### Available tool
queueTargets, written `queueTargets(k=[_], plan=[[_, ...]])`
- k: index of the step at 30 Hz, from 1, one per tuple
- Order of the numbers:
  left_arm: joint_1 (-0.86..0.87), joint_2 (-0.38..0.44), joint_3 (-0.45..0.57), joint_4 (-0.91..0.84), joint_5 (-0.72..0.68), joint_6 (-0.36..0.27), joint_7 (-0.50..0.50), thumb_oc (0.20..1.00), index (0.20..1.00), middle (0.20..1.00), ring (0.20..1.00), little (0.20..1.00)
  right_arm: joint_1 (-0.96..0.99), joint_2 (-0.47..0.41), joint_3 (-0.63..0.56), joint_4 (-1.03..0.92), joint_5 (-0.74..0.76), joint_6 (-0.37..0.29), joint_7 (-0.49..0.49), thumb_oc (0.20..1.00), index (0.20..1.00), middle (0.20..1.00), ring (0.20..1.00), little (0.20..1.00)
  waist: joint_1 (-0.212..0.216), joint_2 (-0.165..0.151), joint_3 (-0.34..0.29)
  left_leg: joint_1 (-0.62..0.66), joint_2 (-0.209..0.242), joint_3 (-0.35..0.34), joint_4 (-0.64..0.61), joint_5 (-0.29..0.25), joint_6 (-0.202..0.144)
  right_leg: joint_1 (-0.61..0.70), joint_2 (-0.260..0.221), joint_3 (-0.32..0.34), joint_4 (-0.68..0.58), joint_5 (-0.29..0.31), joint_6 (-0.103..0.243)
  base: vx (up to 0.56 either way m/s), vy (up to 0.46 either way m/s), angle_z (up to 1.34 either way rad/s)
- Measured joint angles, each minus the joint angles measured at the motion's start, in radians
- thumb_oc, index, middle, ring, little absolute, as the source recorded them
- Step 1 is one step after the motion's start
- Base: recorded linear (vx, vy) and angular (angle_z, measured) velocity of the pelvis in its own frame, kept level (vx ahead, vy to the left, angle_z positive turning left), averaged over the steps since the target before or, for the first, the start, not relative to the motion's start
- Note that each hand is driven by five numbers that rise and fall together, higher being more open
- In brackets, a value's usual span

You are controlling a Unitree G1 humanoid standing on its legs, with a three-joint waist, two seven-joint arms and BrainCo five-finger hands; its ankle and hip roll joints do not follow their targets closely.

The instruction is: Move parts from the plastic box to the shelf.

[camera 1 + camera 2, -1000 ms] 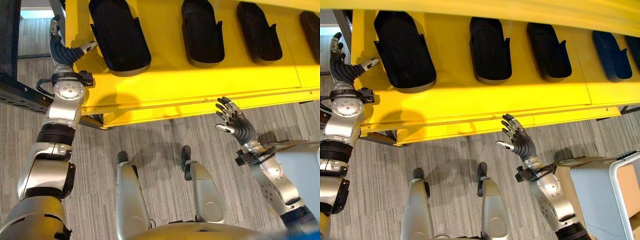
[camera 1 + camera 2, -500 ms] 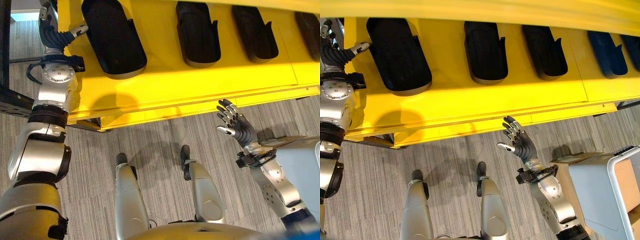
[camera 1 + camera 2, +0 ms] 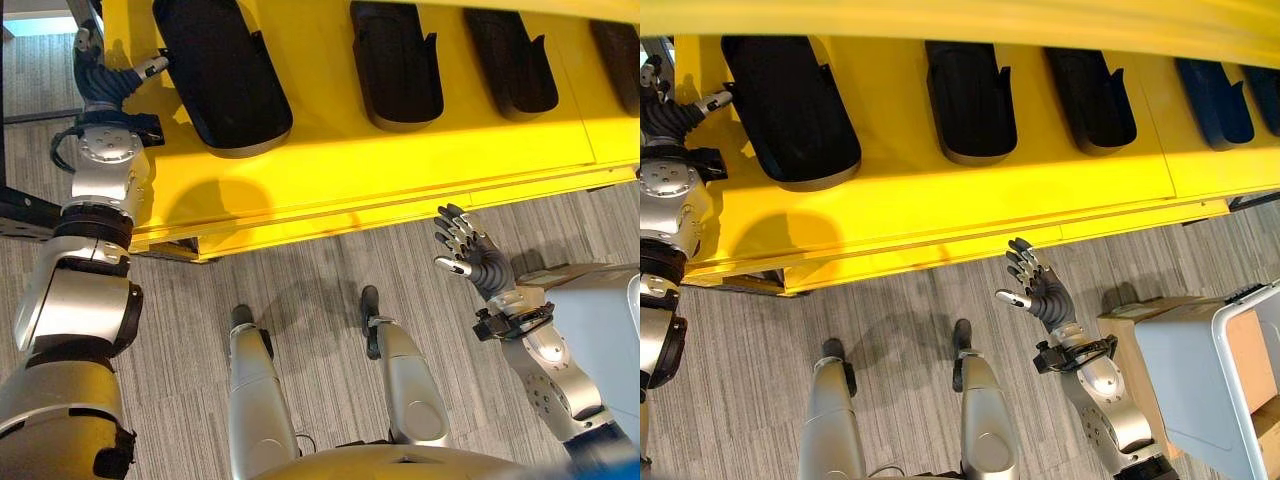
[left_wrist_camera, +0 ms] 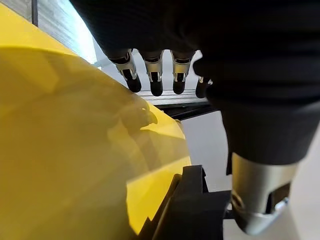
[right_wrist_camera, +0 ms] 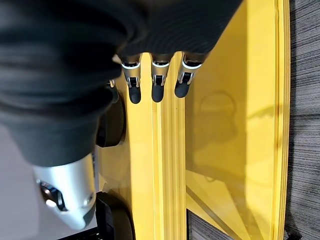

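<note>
Fingers relaxed on both — left hand (image 3: 100, 75) raised beside shelf (image 3: 400, 170), right hand (image 3: 470, 255) held sideways, empty

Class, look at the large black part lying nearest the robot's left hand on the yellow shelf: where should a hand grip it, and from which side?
Probably across the large black part, at its rounded end nearest the shelf front, coming from above: it lies flat, long sides exposed, and the left hand is already beside it.

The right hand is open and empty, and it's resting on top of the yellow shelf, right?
Not quite. The right hand is open and empty, but it isn't resting on the yellow shelf; it hovers over the floor just in front of the shelf's edge, as the right eye view shows.
</note>
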Motion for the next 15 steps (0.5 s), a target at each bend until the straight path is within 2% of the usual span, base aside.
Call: queueTargets(k=[15], plan=[[-0.055, 0.023, -0.043, 0.033, 0.01, 0.001, -0.008, 1.0, 1.0, 1.0, 1.0, 1.0, 0.04, 0.001, -0.009, -0.001, 0.027, -0.001, 0.02, 1.0, 1.0, 1.0, 1.0, 1.0, -0.008, -0.019, -0.014, -0.056, -0.001, 0.037, 0.057, -0.025, 0.028, -0.037, -0.004, 0.04, -0.032, 0.038, 0.013, 0.02, 0.027, -0.06]])
